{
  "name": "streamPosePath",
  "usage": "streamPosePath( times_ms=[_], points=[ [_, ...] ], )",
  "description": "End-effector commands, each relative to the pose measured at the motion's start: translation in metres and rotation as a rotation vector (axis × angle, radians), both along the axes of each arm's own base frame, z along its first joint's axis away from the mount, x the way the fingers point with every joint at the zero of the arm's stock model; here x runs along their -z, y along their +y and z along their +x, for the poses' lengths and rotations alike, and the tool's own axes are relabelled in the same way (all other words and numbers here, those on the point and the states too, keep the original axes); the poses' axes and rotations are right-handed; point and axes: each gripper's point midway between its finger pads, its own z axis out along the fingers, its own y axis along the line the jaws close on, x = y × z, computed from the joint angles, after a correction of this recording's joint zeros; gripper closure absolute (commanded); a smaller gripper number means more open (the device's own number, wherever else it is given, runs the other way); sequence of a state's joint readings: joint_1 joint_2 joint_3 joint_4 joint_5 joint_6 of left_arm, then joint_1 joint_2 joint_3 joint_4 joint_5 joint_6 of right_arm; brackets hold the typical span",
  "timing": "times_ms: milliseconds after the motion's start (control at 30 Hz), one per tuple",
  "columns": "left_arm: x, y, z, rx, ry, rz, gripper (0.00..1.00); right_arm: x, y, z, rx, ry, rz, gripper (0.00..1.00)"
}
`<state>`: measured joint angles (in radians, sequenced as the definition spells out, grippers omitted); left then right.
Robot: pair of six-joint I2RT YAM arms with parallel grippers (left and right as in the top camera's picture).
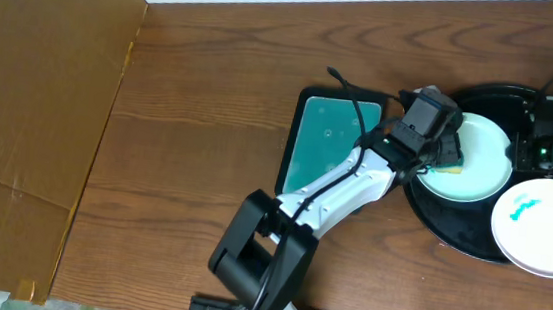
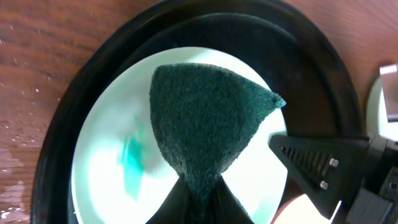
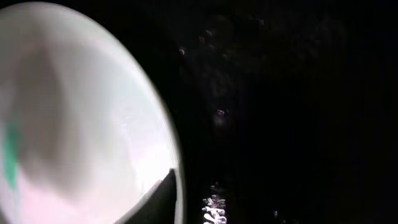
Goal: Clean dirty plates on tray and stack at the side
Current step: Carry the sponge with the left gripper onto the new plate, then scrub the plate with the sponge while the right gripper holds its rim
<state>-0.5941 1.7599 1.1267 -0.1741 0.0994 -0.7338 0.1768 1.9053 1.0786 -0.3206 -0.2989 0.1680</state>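
A white plate (image 1: 487, 163) with a turquoise smear (image 2: 132, 163) lies in the big black tray (image 1: 451, 229). My left gripper (image 1: 445, 150) is shut on a green scouring sponge (image 2: 205, 124) and holds it on or just over this plate (image 2: 106, 149). My right gripper (image 1: 533, 147) is at the plate's right rim. In the right wrist view one finger (image 3: 163, 196) lies over the rim of the plate (image 3: 81, 112), and the other finger is hidden. A second smeared plate (image 1: 551, 234) lies at the tray's right edge. No third plate shows.
A small rectangular teal tray (image 1: 328, 139) lies left of the black tray, under my left arm. A cardboard panel (image 1: 32, 83) covers the left of the table. The right gripper's finger also shows in the left wrist view (image 2: 311, 162).
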Motion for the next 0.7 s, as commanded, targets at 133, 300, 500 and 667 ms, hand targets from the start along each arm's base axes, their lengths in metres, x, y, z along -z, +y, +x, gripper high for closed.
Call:
streamPosePath(
  times_ms=[133,300,500,667],
  points=[
    [0.017,-0.017,0.003,-0.045,0.027,-0.052,0.93,0.005,0.003,0.002,0.033,0.020,0.009,0.99],
    [0.028,-0.034,0.002,-0.032,0.004,-0.050,0.93,0.005,0.004,0.002,0.030,0.019,0.009,0.99],
    [0.064,-0.011,0.010,-0.135,-0.010,0.098,0.93,0.005,0.005,0.002,0.028,0.019,0.008,0.99],
    [0.086,0.030,0.018,-0.175,-0.059,0.331,0.93,0.005,0.005,0.001,0.028,0.023,0.007,0.99]
  ],
)
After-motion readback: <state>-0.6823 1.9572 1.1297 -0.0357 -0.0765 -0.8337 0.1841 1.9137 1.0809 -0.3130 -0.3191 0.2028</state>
